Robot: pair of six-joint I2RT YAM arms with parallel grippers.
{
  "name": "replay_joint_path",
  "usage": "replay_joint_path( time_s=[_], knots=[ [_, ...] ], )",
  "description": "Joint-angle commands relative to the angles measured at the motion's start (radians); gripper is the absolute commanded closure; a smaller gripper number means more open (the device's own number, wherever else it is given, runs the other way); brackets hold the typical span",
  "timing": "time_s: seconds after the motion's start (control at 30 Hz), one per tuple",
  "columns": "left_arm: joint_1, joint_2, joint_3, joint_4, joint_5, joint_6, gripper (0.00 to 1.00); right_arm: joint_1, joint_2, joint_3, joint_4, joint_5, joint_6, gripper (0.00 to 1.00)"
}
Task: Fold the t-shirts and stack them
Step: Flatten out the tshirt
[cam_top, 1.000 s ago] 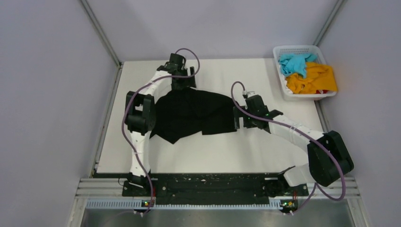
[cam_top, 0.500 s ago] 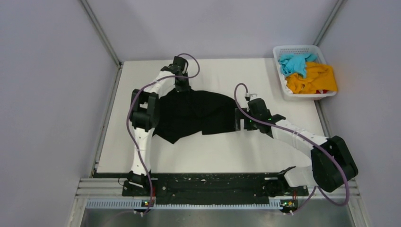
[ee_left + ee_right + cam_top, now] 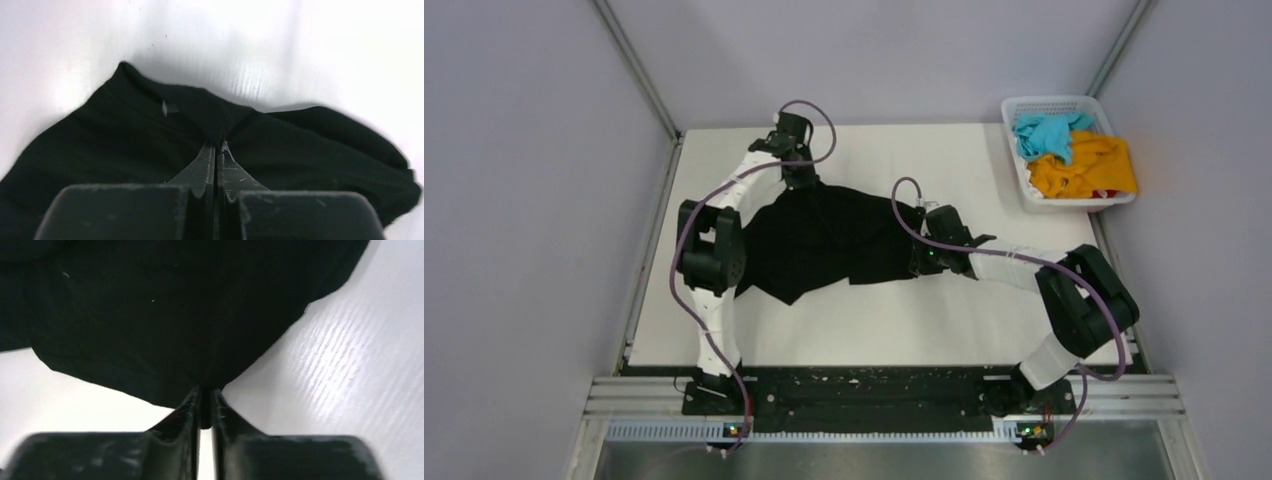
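The black t-shirt point(image 3: 824, 240) lay spread and rumpled on the middle of the worktop point(image 3: 904, 320), its far edge toward the back wall and a pointed corner reaching toward the near left. In the left wrist view the black t-shirt point(image 3: 125, 145) showed a rounded neck edge with a small tag beside it, and the cloth drew up into a pucker at the fingertips. The left tool point(image 3: 801, 183) sat at that far edge. Seen from its own wrist, the left tool point(image 3: 216, 147) had its fingers pressed together, clamped on a pinch of the black fabric.

The right tool point(image 3: 916, 255) met the shirt's right-hand side. From the right wrist, the black t-shirt point(image 3: 150, 315) filled the upper part of the view, and its hem came down to a point at the right tool point(image 3: 205, 392), whose fingers stood nearly together with a thin fold of the dark cloth gripped between them.

Well apart, at the far right corner of the worktop, a white lattice basket point(image 3: 1054, 101) held the turquoise-blue t-shirt point(image 3: 1044, 133) bunched at its back and the orange-yellow t-shirt point(image 3: 1092, 165) crumpled in front, spilling over the right rim.
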State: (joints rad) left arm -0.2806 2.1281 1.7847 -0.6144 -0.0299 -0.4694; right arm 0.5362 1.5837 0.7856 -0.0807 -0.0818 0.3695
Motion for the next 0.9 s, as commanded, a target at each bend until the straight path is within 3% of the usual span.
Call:
replay_joint_path(
  time_s=[0.0,0.2,0.37,0.47,0.6,0.73,0.77,0.87],
  knots=[
    [0.0,-0.19,-0.033,0.095,-0.043,-0.014,1.0,0.016,-0.004,0.037,0.04,-0.049,0.006,1.0],
    [-0.002,-0.343,-0.054,0.159,-0.019,-0.001,1.0,0.017,-0.163,0.136,0.017,-0.031,-0.056,1.0],
    [-0.013,-0.458,0.005,0.229,-0.03,0.059,1.0,0.012,-0.294,0.257,-0.035,0.146,-0.131,1.0],
    [-0.018,-0.479,0.071,0.305,-0.028,0.091,1.0,-0.013,-0.315,0.336,-0.026,0.161,-0.15,1.0],
    [-0.02,-0.373,0.371,0.33,-0.023,0.128,1.0,-0.09,-0.269,0.47,0.016,0.154,-0.18,1.0],
    [-0.02,-0.128,0.865,0.294,0.02,0.139,1.0,-0.178,-0.163,0.7,0.015,0.087,-0.177,1.0],
    [-0.02,-0.118,0.9,0.33,0.024,0.126,1.0,-0.185,-0.141,0.767,0.009,0.087,-0.185,1.0],
    [-0.021,-0.215,0.768,0.534,0.024,0.068,1.0,-0.189,-0.104,0.938,-0.016,0.097,-0.219,1.0]
  ],
)
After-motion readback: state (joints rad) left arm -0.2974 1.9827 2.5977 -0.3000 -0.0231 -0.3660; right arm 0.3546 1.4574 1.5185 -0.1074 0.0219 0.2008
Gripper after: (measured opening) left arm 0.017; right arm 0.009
